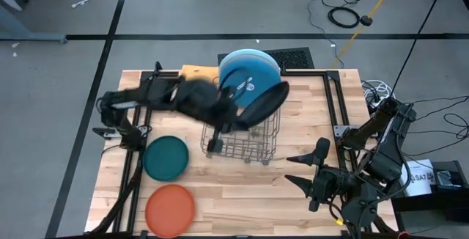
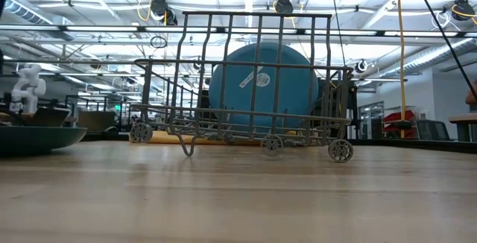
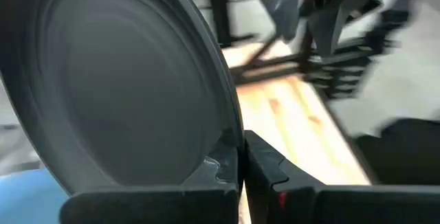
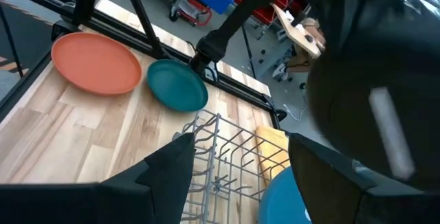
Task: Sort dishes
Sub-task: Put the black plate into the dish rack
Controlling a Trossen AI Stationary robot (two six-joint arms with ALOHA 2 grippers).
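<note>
Black plate (image 1: 265, 101), pinched by its rim in the closed left gripper (image 1: 233, 118), hangs tilted over the wire rack (image 1: 245, 144). Blue plates (image 1: 245, 74) stand upright in that rack. Teal plate (image 1: 165, 157) and orange plate (image 1: 170, 208) lie flat on the table (image 1: 242, 188), seemingly unsorted. Right gripper (image 1: 302, 171) waits, jaws open, empty.

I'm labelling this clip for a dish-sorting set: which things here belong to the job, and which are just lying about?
Job: black plate gripped by the shut left gripper; blue plates standing in the wire rack; dark teal plate and orange plate flat on the table.
Lying about: orange-yellow cloth behind the rack; right gripper, open, waiting.
</note>
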